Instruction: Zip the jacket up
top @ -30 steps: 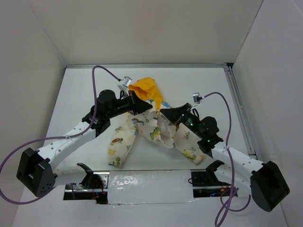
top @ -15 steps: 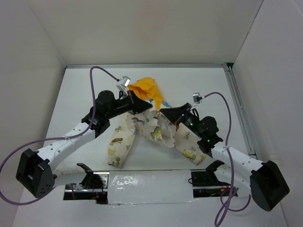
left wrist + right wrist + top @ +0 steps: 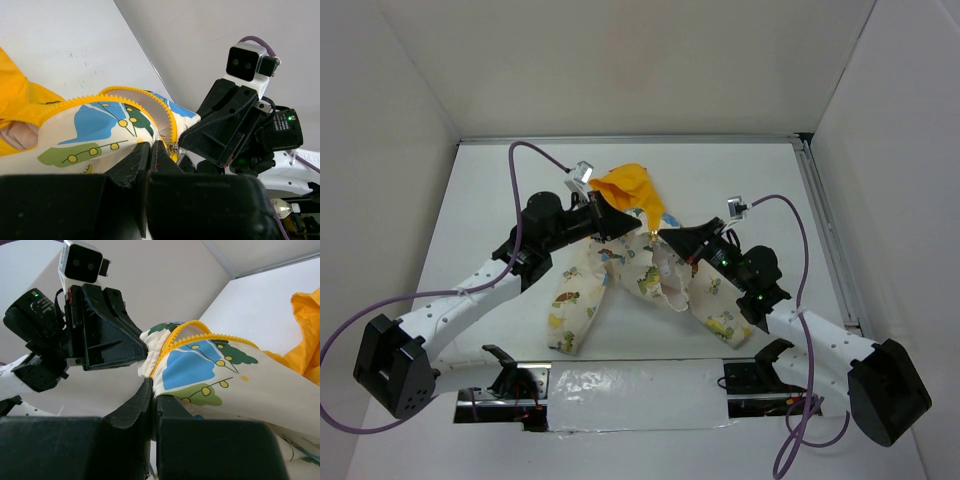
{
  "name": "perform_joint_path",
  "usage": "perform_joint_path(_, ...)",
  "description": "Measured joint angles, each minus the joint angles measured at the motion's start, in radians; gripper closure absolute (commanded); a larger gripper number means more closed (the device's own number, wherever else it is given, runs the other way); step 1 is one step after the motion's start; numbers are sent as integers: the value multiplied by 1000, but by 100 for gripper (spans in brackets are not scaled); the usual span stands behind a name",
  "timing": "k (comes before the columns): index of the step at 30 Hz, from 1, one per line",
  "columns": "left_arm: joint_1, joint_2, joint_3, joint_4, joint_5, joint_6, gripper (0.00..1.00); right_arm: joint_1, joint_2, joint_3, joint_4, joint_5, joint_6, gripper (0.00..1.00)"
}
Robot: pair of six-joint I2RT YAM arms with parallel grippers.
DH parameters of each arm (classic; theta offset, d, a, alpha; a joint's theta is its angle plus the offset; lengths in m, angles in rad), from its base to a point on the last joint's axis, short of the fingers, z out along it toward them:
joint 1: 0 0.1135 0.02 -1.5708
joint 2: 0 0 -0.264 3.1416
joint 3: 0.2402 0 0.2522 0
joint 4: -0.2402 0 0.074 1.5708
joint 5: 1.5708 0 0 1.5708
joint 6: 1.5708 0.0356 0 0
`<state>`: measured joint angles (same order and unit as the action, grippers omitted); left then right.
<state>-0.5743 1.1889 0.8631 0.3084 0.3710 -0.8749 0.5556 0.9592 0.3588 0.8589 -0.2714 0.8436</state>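
I'm looking at a white table (image 3: 490, 190) boxed in by white walls (image 3: 640, 70). The left gripper (image 3: 638, 232) is pinched on the jacket (image 3: 582, 300), which lies mid-table with its hood rearward. The right gripper (image 3: 662, 236) is likewise clamped on the cloth, I think. Only the wrist views show the yellow zipper (image 3: 215, 336) teeth.

Right pincer (image 3: 662, 236) still
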Motion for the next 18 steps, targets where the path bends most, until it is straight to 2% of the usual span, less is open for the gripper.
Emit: perform_joint_path(18, 0, 1, 0, 3, -7, -22, 100, 1, 5, 0, -5, 13, -3, 100)
